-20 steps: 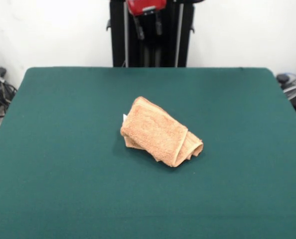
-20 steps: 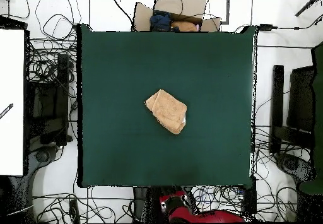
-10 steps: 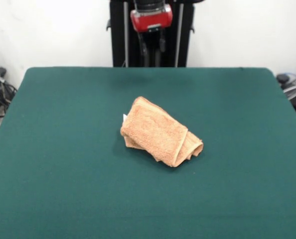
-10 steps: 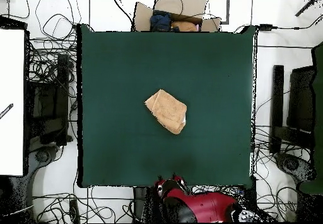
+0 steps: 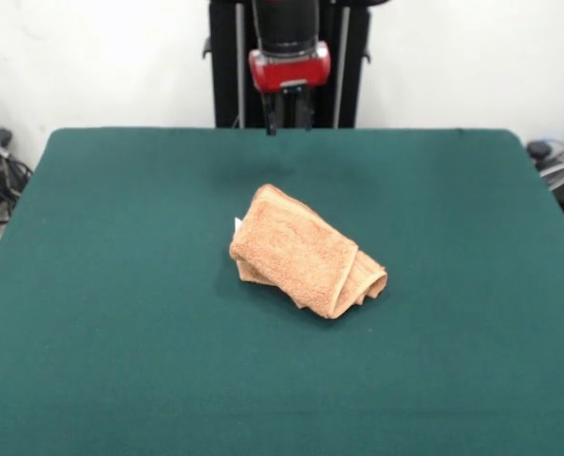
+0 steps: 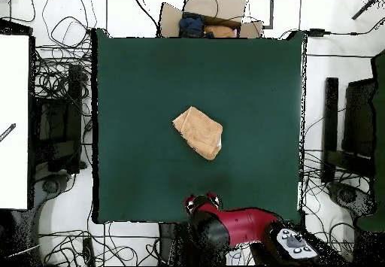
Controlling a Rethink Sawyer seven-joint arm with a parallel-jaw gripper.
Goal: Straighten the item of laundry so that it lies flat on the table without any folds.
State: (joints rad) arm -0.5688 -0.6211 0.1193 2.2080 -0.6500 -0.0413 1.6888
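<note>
Gripper (image 5: 288,122) jaws apart, empty, low over table (image 5: 111,313) edge. Towel (image 5: 304,252) well clear of jaws, bundled in folds; needs grasping, spreading.

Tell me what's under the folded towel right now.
Only the green table shows around the towel. A bit of white tag peeks out at one edge. The towel is folded over itself, so its lower layers and anything beneath are hidden.
</note>
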